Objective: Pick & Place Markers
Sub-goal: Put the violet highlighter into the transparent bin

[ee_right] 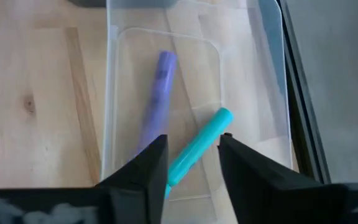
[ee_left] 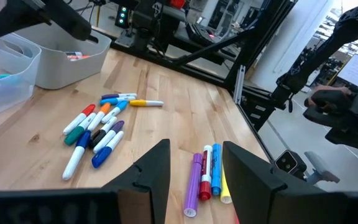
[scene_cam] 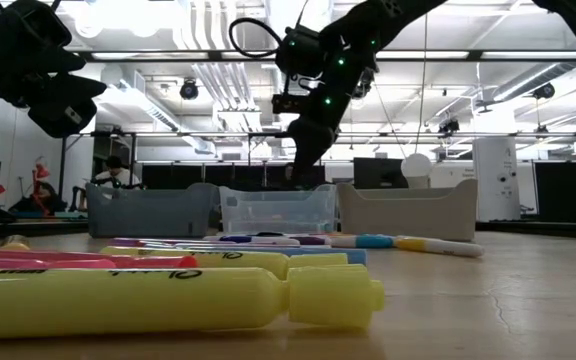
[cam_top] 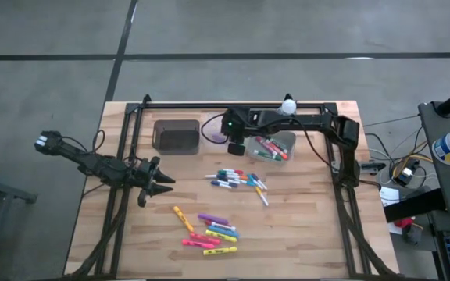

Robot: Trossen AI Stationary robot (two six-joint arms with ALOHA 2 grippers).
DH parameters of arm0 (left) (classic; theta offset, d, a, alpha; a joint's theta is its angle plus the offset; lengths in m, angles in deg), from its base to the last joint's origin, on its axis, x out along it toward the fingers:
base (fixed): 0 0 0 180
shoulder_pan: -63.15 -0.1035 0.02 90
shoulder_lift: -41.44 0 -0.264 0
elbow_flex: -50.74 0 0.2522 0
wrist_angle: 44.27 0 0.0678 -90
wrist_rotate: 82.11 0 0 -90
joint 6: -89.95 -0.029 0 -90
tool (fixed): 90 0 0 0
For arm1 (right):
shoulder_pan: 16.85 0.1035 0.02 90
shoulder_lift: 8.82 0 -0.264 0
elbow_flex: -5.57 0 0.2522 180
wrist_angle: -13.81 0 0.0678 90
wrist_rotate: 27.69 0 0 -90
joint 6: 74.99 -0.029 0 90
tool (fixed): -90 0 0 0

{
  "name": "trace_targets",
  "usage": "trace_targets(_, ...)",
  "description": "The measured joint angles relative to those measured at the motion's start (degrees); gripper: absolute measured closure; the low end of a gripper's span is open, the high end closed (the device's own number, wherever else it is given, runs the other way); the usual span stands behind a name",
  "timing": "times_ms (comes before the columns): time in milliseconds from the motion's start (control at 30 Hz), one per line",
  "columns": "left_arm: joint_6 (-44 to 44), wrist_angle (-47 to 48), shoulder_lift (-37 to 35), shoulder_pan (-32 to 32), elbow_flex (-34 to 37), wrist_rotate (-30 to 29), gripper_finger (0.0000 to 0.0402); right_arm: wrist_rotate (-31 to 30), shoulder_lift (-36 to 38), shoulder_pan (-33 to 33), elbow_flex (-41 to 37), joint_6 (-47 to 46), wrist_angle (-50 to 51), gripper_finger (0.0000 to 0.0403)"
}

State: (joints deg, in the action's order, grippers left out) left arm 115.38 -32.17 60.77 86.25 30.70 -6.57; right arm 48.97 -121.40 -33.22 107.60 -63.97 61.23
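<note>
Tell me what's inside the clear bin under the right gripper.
Two markers lie in the clear bin: a purple marker and a teal marker. The right gripper, open, covers the bin's near end.

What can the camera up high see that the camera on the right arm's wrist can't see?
Only the high view shows the whole wooden table, the left gripper open above it, the dark bin, and the loose markers scattered on the wood. Only the right wrist view shows both markers inside the clear bin: a purple marker and a teal marker lying there. Both show the right gripper, open over the bins.
</note>
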Motion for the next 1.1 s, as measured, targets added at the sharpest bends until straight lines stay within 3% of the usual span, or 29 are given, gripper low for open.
trace_targets(200,0.5,0.0,0.0,0.0,0.0,0.0,0.0262,-0.1,0.9,2.4,1.2,-1.8,2.5,0.0228)
trace_targets(400,0.2,-0.1,0.0,0.0,0.0,0.0,0.0262,4.6,3.0,8.8,1.5,-5.6,2.0,0.023)
trace_targets(600,0.2,-0.1,0.0,0.0,0.0,0.0,0.0262,4.7,3.1,16.6,1.4,-9.5,1.9,0.0232)
trace_targets(867,0.3,-0.1,0.0,0.0,0.0,0.0,0.0262,4.8,1.2,26.6,-0.6,-14.4,-6.5,0.0232)
trace_targets(1100,0.6,-1.1,0.0,0.0,0.0,0.0,0.0262,4.1,-4.1,31.2,-0.7,-16.5,-12.3,0.0232)
